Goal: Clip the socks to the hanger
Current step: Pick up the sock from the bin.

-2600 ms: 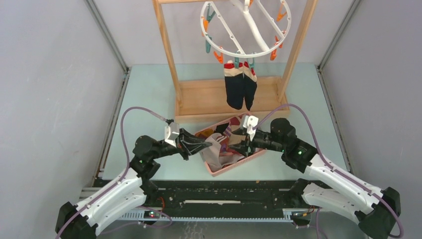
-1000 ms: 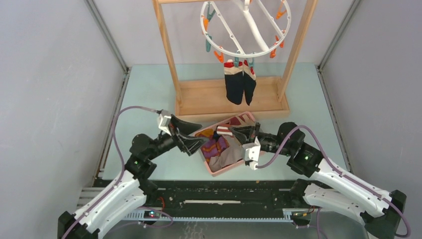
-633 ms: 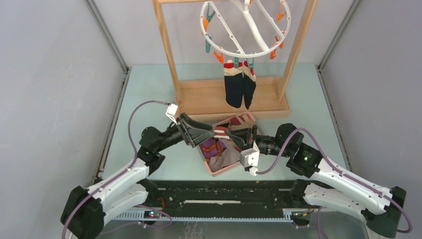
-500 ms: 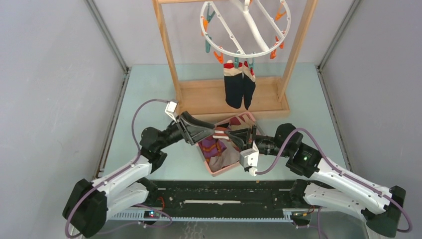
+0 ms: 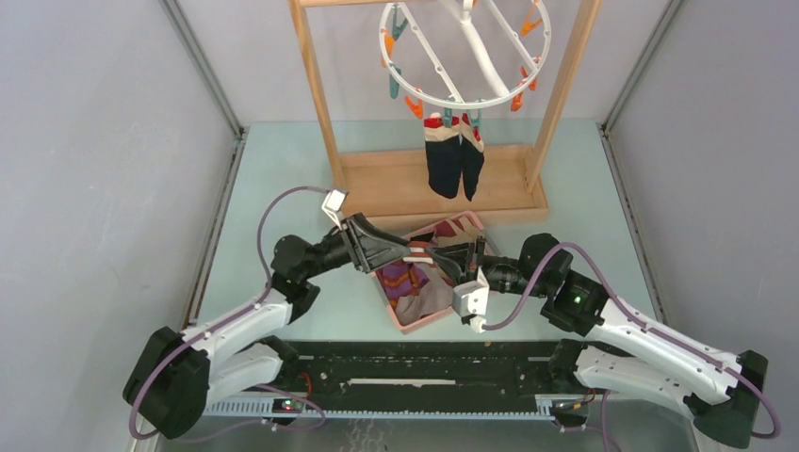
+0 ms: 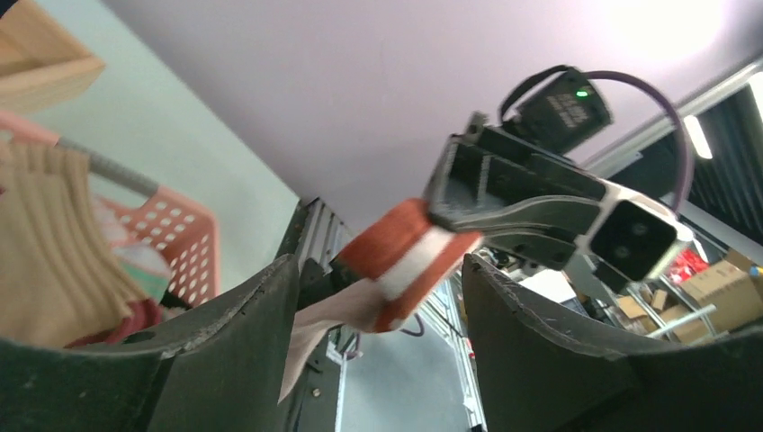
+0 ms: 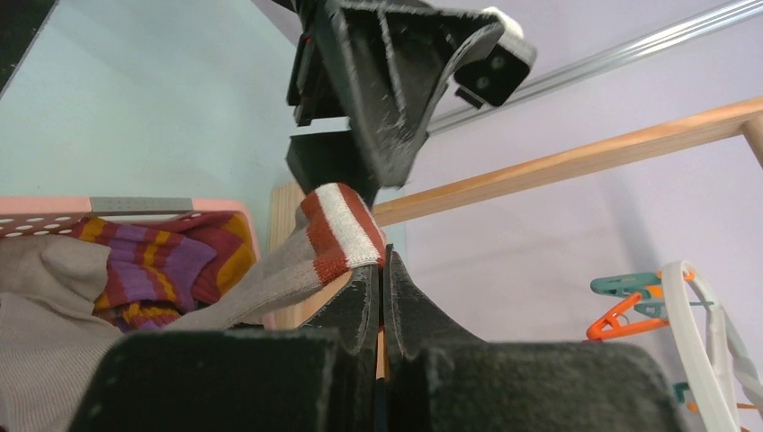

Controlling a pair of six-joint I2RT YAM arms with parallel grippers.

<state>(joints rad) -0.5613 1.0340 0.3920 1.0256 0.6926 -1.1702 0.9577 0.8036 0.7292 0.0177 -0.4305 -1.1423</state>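
Socks (image 5: 421,294) are heaped in a pink basket (image 5: 424,321) that is set on the counter (image 5: 283,169) close to the middle of its near edge. One tan-grey sock with a maroon-and-white cuff (image 7: 335,232) is lifted out of the heap and is pinched at the cuff by the right tool (image 7: 382,263), whose jaws are pressed together on the fabric. The cuff is held above the far part of the basket, and the rest of the sock trails down into it.

The left tool (image 6: 378,270) is brought up to the cuff from the left edge side. Its jaws are spread wide and the cuff is seen between them; no contact with either finger can be made out.

A purple-and-orange striped sock (image 7: 153,261) is seen in the basket beside a pale tan one (image 6: 45,252).

At the middle of the far edge a wooden rack (image 5: 386,188) is placed, and the hanger (image 5: 487,64) is hung from its top. A navy pair (image 5: 454,160) with red and cream cuffs is clipped to the near rim of the hanger and hangs over the rack's base. Orange and teal clips (image 7: 623,306) dangle elsewhere round the rim.
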